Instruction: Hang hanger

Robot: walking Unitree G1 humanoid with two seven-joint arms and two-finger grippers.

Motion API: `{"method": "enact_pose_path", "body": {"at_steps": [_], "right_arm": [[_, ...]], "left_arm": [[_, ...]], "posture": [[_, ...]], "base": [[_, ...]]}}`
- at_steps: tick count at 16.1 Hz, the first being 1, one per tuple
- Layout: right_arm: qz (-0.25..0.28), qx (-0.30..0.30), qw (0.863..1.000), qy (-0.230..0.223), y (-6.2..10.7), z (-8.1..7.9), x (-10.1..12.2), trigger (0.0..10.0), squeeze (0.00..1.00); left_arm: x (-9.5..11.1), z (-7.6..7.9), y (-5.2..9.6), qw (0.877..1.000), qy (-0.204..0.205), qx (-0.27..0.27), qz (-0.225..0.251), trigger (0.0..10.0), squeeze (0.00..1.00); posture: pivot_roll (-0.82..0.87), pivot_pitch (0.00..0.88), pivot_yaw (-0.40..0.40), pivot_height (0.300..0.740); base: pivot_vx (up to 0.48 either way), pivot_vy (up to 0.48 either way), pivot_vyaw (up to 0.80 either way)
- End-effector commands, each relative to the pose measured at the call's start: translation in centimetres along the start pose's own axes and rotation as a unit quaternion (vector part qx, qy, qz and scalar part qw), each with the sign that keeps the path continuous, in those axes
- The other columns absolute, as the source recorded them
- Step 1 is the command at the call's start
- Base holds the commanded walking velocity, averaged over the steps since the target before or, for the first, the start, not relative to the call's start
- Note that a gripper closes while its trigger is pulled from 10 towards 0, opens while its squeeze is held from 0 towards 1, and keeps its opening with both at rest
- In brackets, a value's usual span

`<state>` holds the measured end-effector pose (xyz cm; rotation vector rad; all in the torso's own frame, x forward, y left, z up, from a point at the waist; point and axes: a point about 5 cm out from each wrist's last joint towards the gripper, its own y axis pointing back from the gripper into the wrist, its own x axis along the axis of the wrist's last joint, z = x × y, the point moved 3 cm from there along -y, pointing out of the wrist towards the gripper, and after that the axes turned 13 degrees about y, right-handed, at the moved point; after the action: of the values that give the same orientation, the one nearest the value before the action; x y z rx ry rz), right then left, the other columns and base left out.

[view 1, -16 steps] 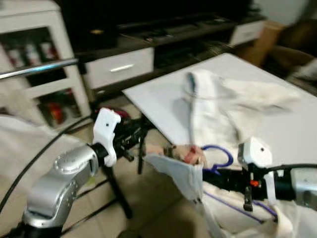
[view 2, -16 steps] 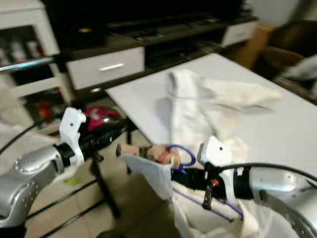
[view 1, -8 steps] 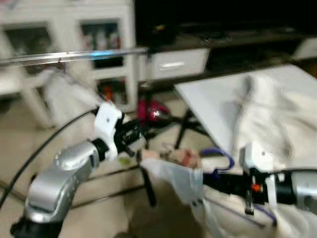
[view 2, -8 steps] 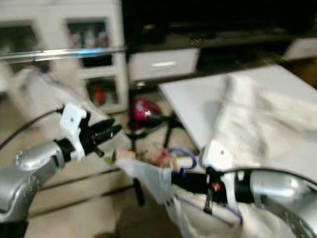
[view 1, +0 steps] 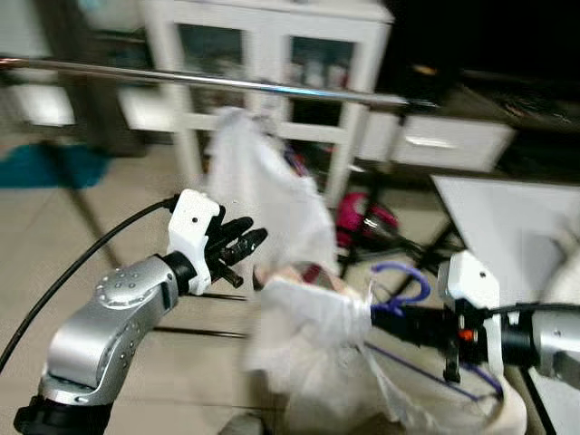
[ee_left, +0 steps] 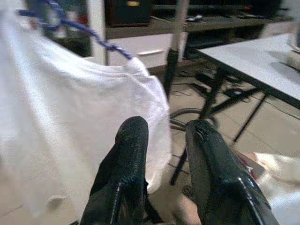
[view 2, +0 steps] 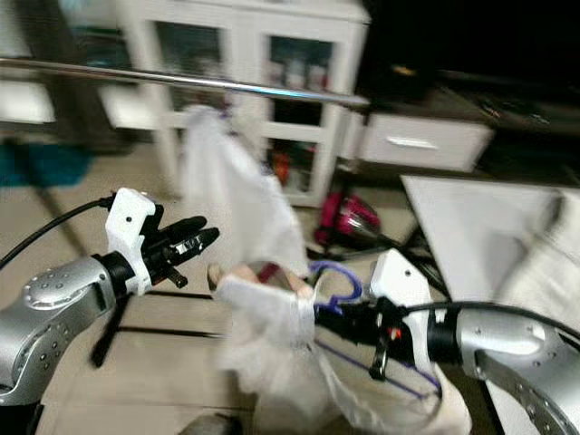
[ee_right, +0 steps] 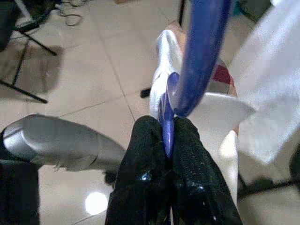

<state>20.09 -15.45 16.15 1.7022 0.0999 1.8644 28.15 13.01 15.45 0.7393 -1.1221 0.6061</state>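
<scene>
A blue hanger [view 1: 405, 283] carries a white garment [view 1: 308, 331] that droops in front of me. My right gripper [view 1: 379, 317] is shut on the hanger's blue neck [ee_right: 201, 51] just below the hook. To its left, my left gripper [view 1: 254, 241] stands open at about the same height, its fingers [ee_left: 131, 154] holding nothing. A silver rail [view 1: 227, 83] runs across the top of the head views, higher and farther away than both grippers. Another white garment [view 1: 263, 195] hangs from that rail on a blue hanger [ee_left: 93, 37], just behind the left gripper.
A white glass-door cabinet [view 1: 272, 45] stands behind the rail. A white table [view 1: 507, 217] lies at the right, with a dark TV stand and its white drawer [view 1: 444, 143] beyond. A pink object [view 1: 362, 222] sits on the tiled floor by dark rack legs.
The camera has swung left: the table slid off to the right, while the rail and its hung garment came into view. Both arms keep their pose, with the right still holding the hanger.
</scene>
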Motion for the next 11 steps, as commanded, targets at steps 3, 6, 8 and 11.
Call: {"method": "enact_pose_path", "body": {"at_steps": [3,6,8,11], "right_arm": [[0.01,-0.055,0.998,0.004,-0.8,1.8,-0.4,10.0,0.0],[0.017,-0.13,0.991,-0.026,-1.7,3.4,-1.4,10.0,0.0],[-0.006,-0.189,0.981,-0.035,-2.3,5.0,-2.3,10.0,0.0],[0.006,-0.198,0.98,-0.014,-2.8,6.2,-1.6,10.0,0.0]], "left_arm": [[0.4,0.3,-0.1,1.0,-0.011,-0.01,0.008,10.0,0.0],[-0.1,0.3,-0.7,1.0,-0.017,-0.003,0.001,10.0,0.0],[-0.3,0.5,-1.0,1.0,-0.018,-0.013,-0.001,10.0,0.0],[-0.3,-0.6,-0.7,0.999,-0.043,-0.014,-0.005,10.0,0.0]], "posture": [[0.12,0.0,-0.064,0.74],[0.12,0.0,-0.061,0.74],[0.11,0.0,-0.046,0.74],[0.12,0.0,-0.04,0.74]], "base": [[0.0,0.0,0.8],[0.0,0.0,0.53],[0.0,0.0,0.0],[0.0,0.0,0.0]]}}
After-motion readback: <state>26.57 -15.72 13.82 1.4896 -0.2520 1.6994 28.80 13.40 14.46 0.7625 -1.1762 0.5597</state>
